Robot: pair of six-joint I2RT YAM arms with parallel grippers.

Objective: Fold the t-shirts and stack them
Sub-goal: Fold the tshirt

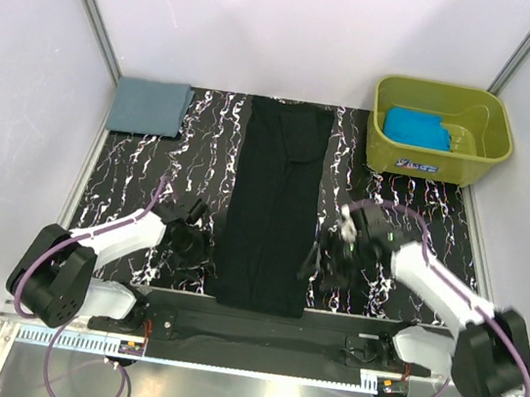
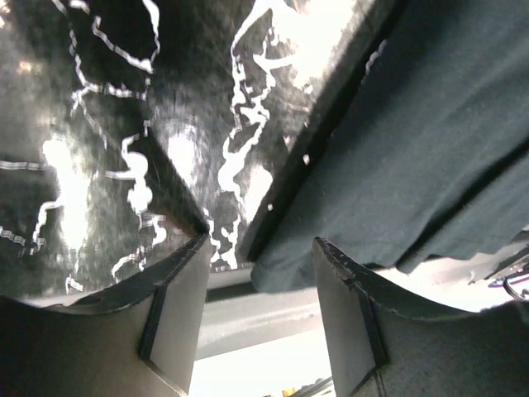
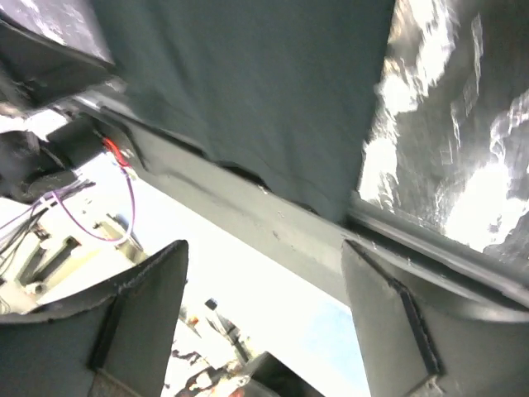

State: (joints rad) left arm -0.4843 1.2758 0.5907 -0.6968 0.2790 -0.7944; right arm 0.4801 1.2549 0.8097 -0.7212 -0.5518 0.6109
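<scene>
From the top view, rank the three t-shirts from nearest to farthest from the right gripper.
1. Black t-shirt: spread down the middle of the table, right beside the right gripper on its left.
2. Turquoise t-shirt: in the green tub at the far right corner.
3. Grey-blue t-shirt: folded at the far left corner.

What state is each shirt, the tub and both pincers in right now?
black t-shirt: folded into a long strip, flat mid-table
grey-blue t-shirt: folded flat, far left corner
turquoise t-shirt: bundled inside the tub
olive tub: upright, holding that shirt
left pincer: open, empty
right pincer: open, empty
</scene>
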